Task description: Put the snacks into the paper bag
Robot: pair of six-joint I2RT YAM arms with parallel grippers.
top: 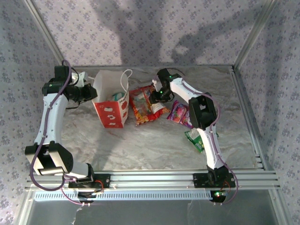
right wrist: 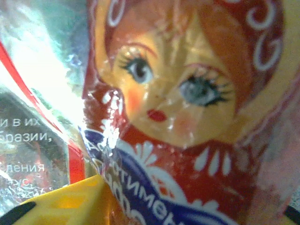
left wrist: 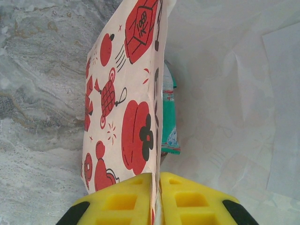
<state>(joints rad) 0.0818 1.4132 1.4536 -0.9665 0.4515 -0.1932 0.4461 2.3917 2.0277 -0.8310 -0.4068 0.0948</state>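
Left wrist, left fingers [left wrist: 123, 202] clamping paper bag [left wrist: 117, 108] wall, teal packet [left wrist: 168, 123] part-hidden (inside), right fingers [right wrist: 61, 204] unclear

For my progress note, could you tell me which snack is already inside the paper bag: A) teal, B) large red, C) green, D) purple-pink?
A: the teal packet sits inside the paper bag, while the green packet, purple-pink packet and large red packet lie outside on the table.

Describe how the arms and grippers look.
Left arm and right arm alike: white links, black joint housings, purple cables alongside. Green lights glow on the right arm. The left gripper has yellow fingers with square recesses and black corners.
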